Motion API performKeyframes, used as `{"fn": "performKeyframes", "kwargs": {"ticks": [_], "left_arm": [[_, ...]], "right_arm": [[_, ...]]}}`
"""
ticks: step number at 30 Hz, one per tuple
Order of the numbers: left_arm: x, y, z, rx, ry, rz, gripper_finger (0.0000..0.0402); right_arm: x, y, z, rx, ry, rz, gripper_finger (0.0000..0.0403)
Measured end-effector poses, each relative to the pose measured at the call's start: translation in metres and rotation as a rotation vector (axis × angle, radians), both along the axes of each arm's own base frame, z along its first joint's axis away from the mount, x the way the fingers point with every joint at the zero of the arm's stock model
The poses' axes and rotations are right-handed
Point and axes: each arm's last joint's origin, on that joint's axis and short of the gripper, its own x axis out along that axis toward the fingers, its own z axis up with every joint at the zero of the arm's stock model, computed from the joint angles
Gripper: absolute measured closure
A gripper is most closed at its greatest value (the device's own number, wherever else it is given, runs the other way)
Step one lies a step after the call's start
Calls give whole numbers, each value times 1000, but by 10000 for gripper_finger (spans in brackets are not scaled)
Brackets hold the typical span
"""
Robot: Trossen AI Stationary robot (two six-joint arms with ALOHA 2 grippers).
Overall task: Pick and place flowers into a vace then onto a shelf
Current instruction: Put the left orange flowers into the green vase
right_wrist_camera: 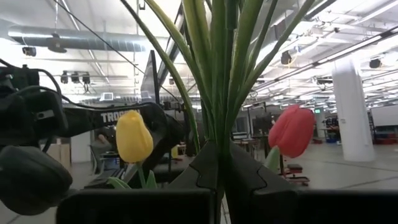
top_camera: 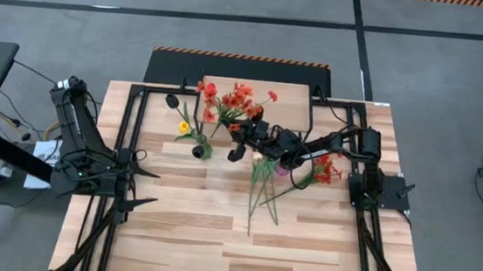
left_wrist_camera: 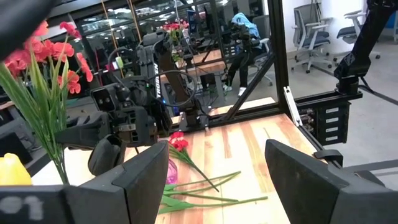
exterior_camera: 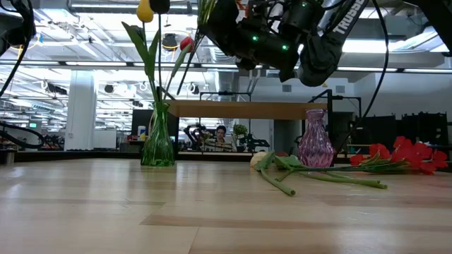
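Looks like the right hand (top_camera: 246, 138) clamped shut on a bunch of flowers (top_camera: 237, 100), stems squeezed between the fingers and standing pretty much upright, blossoms on top. Hanging high over the middle of the table (top_camera: 214, 247), just in front of the shelf (top_camera: 293, 94) at the far edge.

Comes down to which way the vase mouth lies from those stem ends. Sitting between two vases right now: green vase (exterior_camera: 157, 141) toward the left edge, already stuffed with tulips, and purple vase (exterior_camera: 314, 144) toward the right edge. Can't tell for sure which one is the target. Either way, probably needs a short sideways shuffle, then straight down along the stems. Keeping the bunch vertical seems like the thing to watch.

Plenty more loose stems (top_camera: 263, 194) lying flat near the purple vase, pointing toward the near edge. Left hand (top_camera: 136, 188) parked by the left edge with fingers apart, nothing in it, and way further from everything.
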Motion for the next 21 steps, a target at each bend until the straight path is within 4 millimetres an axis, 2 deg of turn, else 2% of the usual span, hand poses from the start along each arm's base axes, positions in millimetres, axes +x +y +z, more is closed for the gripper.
{"fn": "performKeyframes", "kwargs": {"ticks": [15,21], "left_arm": [[0,0,0,-29,-1,0,145],[0,0,0,-29,-1,-1,145]], "right_arm": [[14,1,9,-3,47,6,401],[17,-5,12,-11,55,23,401]]}}
